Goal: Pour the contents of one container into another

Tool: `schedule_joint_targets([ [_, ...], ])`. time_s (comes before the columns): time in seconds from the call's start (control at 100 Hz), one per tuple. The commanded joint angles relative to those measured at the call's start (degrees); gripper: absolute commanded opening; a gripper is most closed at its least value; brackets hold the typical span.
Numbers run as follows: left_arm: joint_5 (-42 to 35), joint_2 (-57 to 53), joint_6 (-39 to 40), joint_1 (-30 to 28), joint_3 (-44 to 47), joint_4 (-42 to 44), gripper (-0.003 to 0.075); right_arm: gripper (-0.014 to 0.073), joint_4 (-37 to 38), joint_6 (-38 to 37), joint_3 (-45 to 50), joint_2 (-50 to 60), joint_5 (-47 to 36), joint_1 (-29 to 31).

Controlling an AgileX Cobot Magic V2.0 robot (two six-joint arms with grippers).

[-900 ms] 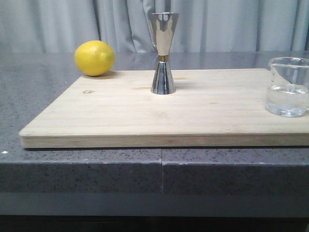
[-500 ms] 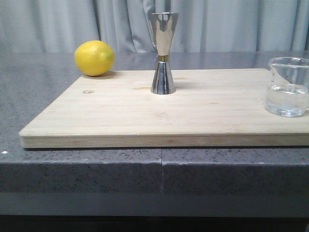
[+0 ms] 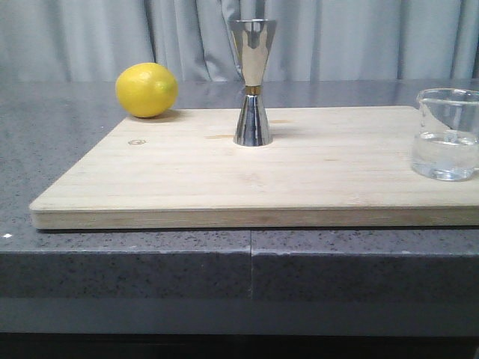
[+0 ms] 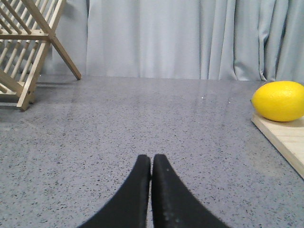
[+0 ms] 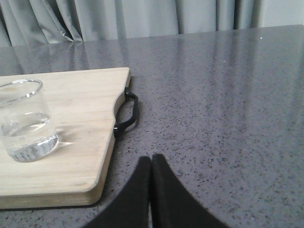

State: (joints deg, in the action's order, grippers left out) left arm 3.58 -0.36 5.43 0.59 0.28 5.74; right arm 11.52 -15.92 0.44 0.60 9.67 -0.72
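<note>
The steel jigger (image 3: 253,82) stands upright near the middle back of the wooden board (image 3: 187,179). At the board's right end sits the clear glass beaker (image 3: 447,134), partly filled with clear liquid; the right wrist view also shows the beaker (image 5: 24,121). My right gripper (image 5: 151,159) is shut and empty, low over the grey counter just off the board's right end, apart from the beaker. My left gripper (image 4: 151,159) is shut and empty over bare counter left of the board. Neither gripper appears in the front view.
A yellow lemon (image 3: 147,90) rests at the board's back left corner, and the lemon (image 4: 279,100) shows in the left wrist view too. A wooden rack (image 4: 29,45) stands far left. A black handle (image 5: 128,114) juts from the board's right end. Grey curtains hang behind.
</note>
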Motion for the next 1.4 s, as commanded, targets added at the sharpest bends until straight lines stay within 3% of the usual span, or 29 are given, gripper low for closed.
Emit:
schedule_joint_targets([
  [0.0, -4.34, -1.24, -0.05, -0.07, 1.19, 0.08, -0.0021, -0.0069, 0.80, 0.65, 1.58, 1.11, -3.70, -0.06],
  [1.09, -6.76, -1.24, 0.06, 0.03, 1.19, -0.04, -0.0021, -0.0069, 0.66, 0.55, 1.58, 1.11, -6.81, -0.06],
  [1.21, -9.10, -1.24, 0.82, 0.03, 0.48, -4.34, -0.0021, -0.0069, 0.27, 0.55, 1.36, 1.11, -12.14, -0.06],
  [1.39, -5.96, 0.69, 2.17, 0.03, -3.82, -10.68, -0.0021, -0.0069, 0.27, -0.24, -4.01, 0.26, -9.28, -0.06],
])
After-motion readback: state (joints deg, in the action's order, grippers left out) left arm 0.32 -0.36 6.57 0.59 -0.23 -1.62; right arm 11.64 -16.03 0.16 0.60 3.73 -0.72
